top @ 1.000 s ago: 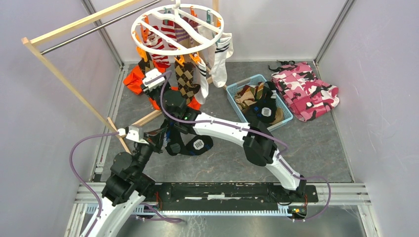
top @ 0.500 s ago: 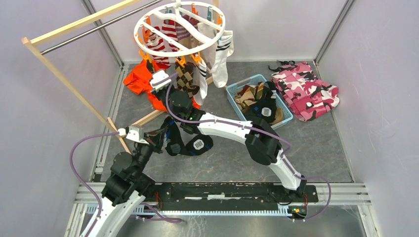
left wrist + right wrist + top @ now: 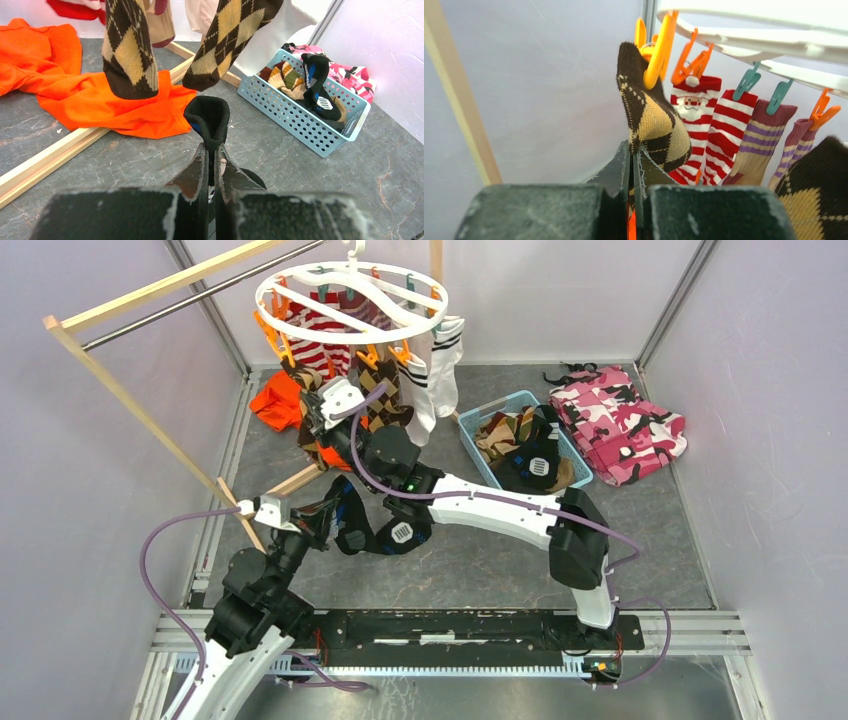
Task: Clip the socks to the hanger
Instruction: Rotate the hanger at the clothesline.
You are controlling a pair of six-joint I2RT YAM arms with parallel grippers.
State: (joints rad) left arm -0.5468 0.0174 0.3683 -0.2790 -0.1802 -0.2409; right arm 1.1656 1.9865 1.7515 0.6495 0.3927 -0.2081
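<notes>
**Both grippers clamped on socks under the drying ring**

The right arm stretches far across the table. Its elbow is bent above its base, its forearm runs toward the far left, and its wrist is raised to the underside of the hanger (image 3: 754,9). The right gripper (image 3: 633,150) has its fingers pressed together on the upper part of a brown argyle sock (image 3: 654,125). The top of that sock is held by an orange clip (image 3: 658,47) on the ring.

The left arm is folded low at the near left, with its wrist pointing toward the middle of the table. The left gripper (image 3: 211,150) is pinched tight on a black sock (image 3: 210,117). The cuff stands up past the fingertips, and the rest of the sock lies on the grey surface beneath the right forearm.

A second argyle sock (image 3: 227,40), red-and-white striped socks (image 3: 729,135) and white socks with black bands (image 3: 445,360) hang clipped around the ring. To the right of the hanger, more socks fill a blue basket (image 3: 478,412). An orange garment (image 3: 115,105) lies under the ring, and a pink camouflage cloth (image 3: 620,425) lies beyond the basket.
</notes>
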